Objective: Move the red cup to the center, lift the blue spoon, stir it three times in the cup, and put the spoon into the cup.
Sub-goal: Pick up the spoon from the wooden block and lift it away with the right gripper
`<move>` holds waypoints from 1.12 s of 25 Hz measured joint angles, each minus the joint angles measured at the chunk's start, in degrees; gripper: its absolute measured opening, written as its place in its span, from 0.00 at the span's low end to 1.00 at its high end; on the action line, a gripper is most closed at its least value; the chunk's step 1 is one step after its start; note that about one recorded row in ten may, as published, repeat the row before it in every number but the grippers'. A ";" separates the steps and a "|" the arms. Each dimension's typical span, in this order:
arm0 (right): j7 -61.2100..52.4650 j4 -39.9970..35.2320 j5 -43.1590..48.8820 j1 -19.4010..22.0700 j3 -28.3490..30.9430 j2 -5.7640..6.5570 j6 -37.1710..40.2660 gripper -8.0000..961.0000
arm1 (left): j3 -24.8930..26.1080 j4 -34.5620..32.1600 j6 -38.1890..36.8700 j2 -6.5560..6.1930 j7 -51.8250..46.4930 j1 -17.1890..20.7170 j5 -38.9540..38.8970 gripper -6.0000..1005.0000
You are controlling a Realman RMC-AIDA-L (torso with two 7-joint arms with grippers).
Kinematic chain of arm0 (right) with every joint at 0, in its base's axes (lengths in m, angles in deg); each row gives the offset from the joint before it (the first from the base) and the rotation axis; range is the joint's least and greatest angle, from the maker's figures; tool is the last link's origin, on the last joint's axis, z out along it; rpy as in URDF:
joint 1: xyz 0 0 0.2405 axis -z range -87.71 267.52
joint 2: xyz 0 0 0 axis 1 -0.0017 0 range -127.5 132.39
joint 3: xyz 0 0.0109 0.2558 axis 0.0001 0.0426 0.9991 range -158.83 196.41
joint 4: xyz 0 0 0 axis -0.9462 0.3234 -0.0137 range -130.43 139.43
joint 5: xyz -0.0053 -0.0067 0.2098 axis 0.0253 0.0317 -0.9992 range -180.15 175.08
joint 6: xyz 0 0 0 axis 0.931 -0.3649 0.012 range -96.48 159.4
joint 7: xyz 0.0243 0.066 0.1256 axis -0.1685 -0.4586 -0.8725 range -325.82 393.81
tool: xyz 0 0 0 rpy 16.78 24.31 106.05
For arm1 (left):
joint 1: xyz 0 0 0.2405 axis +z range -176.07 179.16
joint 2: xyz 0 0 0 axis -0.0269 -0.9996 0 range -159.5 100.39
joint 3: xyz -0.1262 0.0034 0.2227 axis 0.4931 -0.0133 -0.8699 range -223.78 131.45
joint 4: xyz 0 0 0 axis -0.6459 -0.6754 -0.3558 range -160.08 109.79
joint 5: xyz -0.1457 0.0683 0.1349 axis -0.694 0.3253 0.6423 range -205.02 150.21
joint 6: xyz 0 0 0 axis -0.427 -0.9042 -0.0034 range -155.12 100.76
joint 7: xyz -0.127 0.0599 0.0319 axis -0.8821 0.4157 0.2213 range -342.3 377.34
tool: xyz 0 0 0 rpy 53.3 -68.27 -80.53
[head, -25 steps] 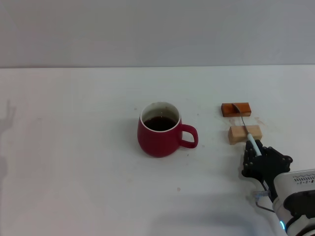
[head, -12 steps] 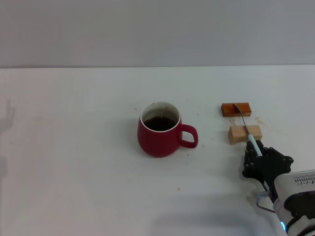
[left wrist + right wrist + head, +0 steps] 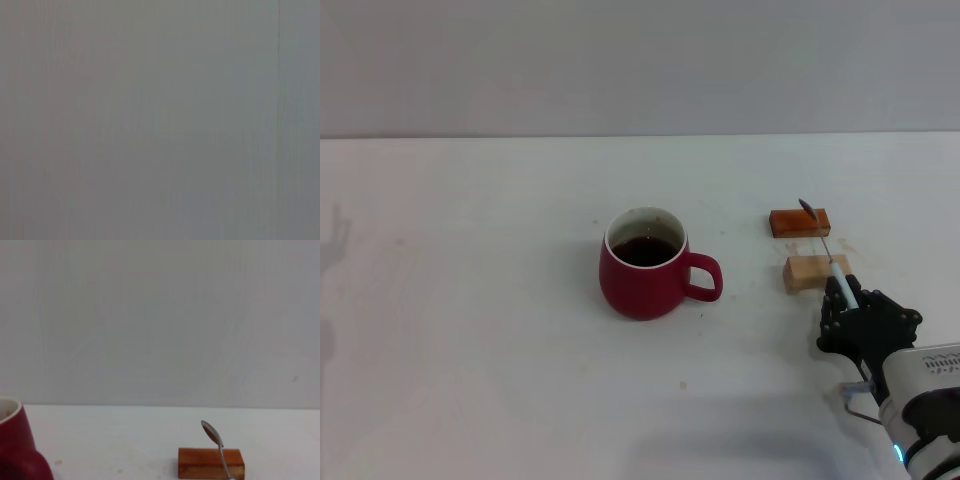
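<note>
The red cup point(image 3: 642, 270) stands mid-table, dark liquid inside, handle pointing right; its edge point(image 3: 15, 447) also shows in the right wrist view. My right gripper point(image 3: 855, 318) is at the table's near right, shut on the pale handle of the blue spoon point(image 3: 825, 250). The spoon slants up and away from the gripper, its grey bowl point(image 3: 211, 432) raised just above the orange-brown block point(image 3: 800, 222). The left gripper is out of sight; its wrist view shows only flat grey.
A pale wooden block point(image 3: 810, 272) lies just in front of the orange-brown block point(image 3: 210, 463), both right of the cup and close to the spoon. White tabletop point(image 3: 470, 300) stretches to the left, with a grey wall behind.
The spoon's bowl has lifted off the orange-brown block and now tilts upward. My right gripper has risen slightly with the handle. The cup has not moved.
</note>
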 joint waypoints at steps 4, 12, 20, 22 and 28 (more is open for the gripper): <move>0.00 0.56 0.05 0.10 -0.27 0.10 1.00 0.15 | 0.00 -0.14 0.03 0.02 0.00 0.00 -0.03 0.86; 1.25 3.98 0.23 1.08 0.13 0.61 2.35 0.15 | 0.00 -0.15 0.22 0.02 0.00 0.00 -0.09 0.86; 9.20 13.49 0.27 3.78 2.33 2.63 2.91 0.15 | 0.00 -0.33 0.60 0.03 0.00 0.00 -0.10 0.86; 10.61 17.04 0.28 4.59 2.77 3.60 2.56 0.15 | 0.01 -0.33 1.14 0.08 0.00 0.00 -0.09 0.86; 16.94 25.74 -0.02 7.07 3.98 5.51 0.80 0.15 | 0.01 -0.33 1.42 0.12 0.00 0.00 -0.08 0.86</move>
